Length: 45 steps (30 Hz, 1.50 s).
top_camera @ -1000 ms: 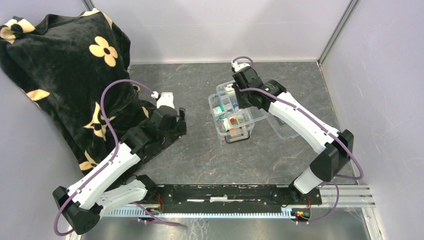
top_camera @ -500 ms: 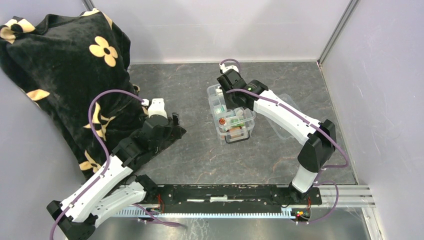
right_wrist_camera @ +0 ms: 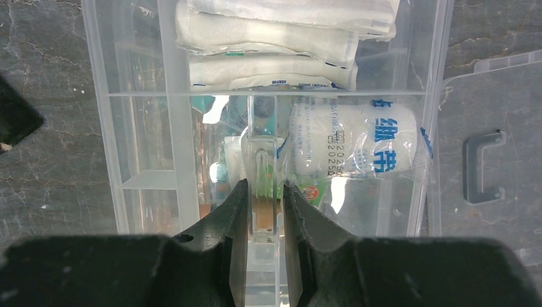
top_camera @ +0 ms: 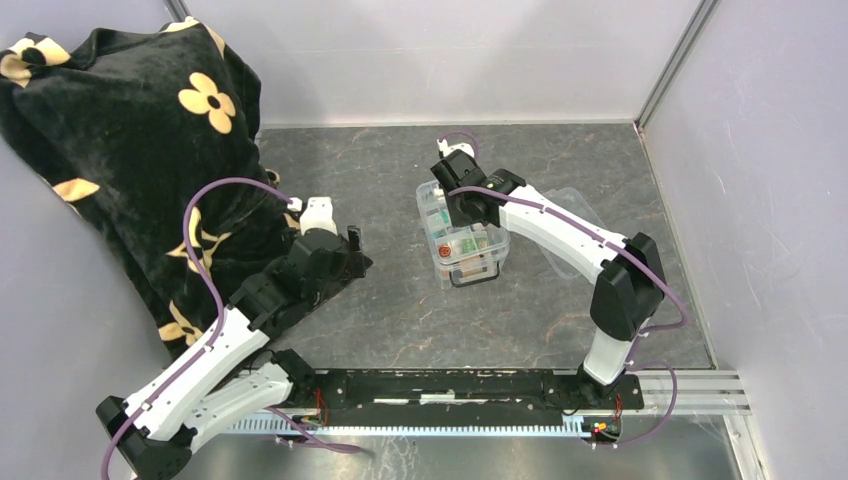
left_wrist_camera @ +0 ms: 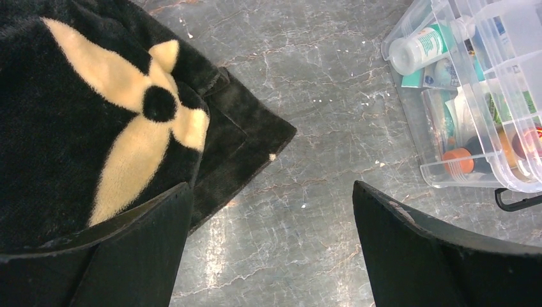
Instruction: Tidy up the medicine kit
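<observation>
The medicine kit [top_camera: 470, 262], a clear box with a black handle at its near end, stands mid-table and holds bottles and packets. It also shows in the left wrist view [left_wrist_camera: 432, 167]. A shallow clear divided tray [right_wrist_camera: 135, 128] with gauze packs and a bandage roll [right_wrist_camera: 358, 147] sits over the kit's top. My right gripper [right_wrist_camera: 264, 187] is shut on the tray's upright centre tab. In the top view it [top_camera: 462, 205] is over the box. My left gripper [left_wrist_camera: 271, 243] is open and empty above the table, at the blanket's corner.
A black blanket with cream flowers [top_camera: 130, 130] covers the left side, and its corner [left_wrist_camera: 249, 137] lies under my left gripper. The flat clear lid [right_wrist_camera: 498, 109] with a black handle lies right of the kit. Grey walls close the back and right.
My right gripper has carried the divided tray leftward and down over the kit. My left arm drew back a little toward the blanket, then held still.
</observation>
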{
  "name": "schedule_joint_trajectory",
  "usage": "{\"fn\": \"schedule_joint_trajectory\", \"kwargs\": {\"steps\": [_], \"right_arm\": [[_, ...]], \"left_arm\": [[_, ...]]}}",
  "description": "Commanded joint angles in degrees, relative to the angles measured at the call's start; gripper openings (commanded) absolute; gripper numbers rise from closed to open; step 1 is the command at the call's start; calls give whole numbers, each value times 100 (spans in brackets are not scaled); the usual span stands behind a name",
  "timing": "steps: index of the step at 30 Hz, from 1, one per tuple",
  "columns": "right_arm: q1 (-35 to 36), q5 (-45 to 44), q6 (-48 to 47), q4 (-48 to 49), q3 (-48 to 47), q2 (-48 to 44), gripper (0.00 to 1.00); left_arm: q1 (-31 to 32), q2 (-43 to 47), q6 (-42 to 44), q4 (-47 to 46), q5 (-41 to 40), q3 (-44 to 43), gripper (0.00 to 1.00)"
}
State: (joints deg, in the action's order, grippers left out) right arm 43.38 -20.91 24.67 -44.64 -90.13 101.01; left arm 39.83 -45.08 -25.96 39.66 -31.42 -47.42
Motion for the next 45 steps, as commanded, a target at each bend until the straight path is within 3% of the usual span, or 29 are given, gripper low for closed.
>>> {"fn": "schedule_joint_trajectory", "kwargs": {"steps": [1, 30, 36, 42, 45], "right_arm": [[-36, 59, 12, 342, -66, 82, 0], [-200, 549, -134, 657, 1089, -71, 0], [-308, 817, -253, 835, 980, -382, 9], [-350, 1090, -359, 666, 347, -468, 27], [-360, 1190, -391, 628, 249, -501, 30]], "left_arm": [[-2, 52, -129, -257, -110, 5, 100], [-2, -112, -94, -266, -97, -9, 100], [-7, -148, -94, -260, -101, -13, 100], [-9, -107, -126, -219, -189, -12, 100], [-2, -90, -153, -187, -224, -26, 100]]}}
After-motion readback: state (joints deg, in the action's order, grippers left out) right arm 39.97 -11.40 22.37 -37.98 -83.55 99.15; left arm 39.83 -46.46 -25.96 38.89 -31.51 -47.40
